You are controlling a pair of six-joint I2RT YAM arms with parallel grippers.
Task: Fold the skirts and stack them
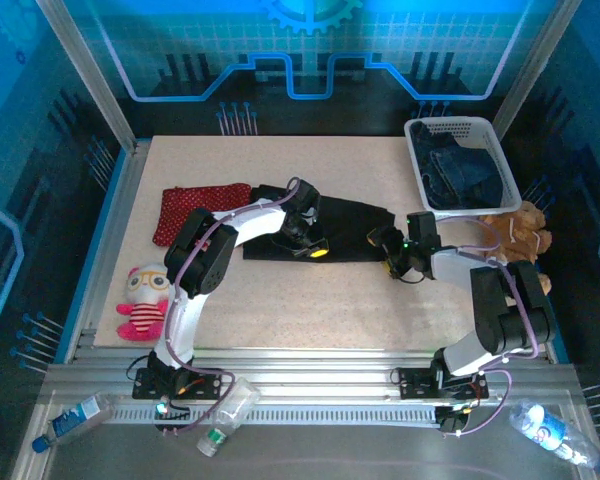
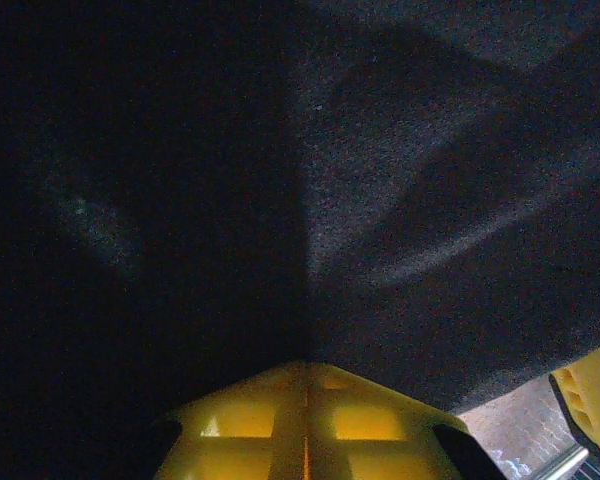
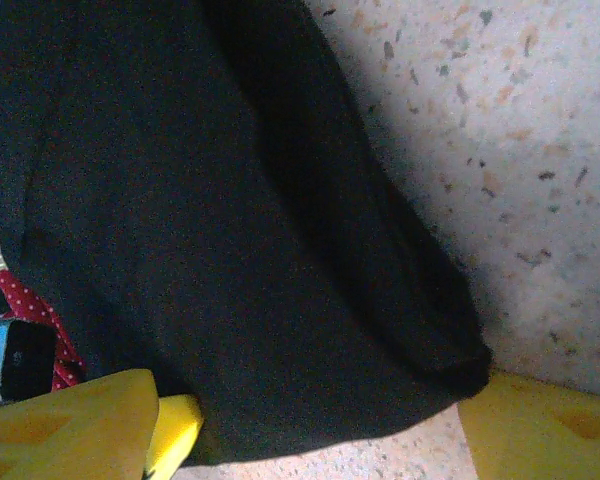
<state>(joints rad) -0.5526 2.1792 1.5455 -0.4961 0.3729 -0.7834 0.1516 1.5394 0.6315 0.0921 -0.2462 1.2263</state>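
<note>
The black skirt (image 1: 355, 225) lies spread across the middle of the table. My left gripper (image 1: 315, 250) sits at its near edge, jaws shut on a pinch of the black skirt (image 2: 400, 200), which rises in a ridge from the closed yellow fingertips (image 2: 305, 385). My right gripper (image 1: 385, 243) is open at the skirt's right end, its yellow fingers (image 3: 80, 425) astride the black skirt's (image 3: 230, 250) rounded corner. The red dotted skirt (image 1: 202, 208) lies folded at the left, and its edge (image 3: 35, 305) shows in the right wrist view. Dark denim skirts (image 1: 465, 175) lie in the basket.
A white basket (image 1: 450, 125) stands at the back right, with a brown teddy bear (image 1: 520, 230) just in front of it. A pink-and-white plush doll (image 1: 145, 300) lies near the left front edge. Plastic bottles (image 1: 75, 418) lie on the metal rail below the table.
</note>
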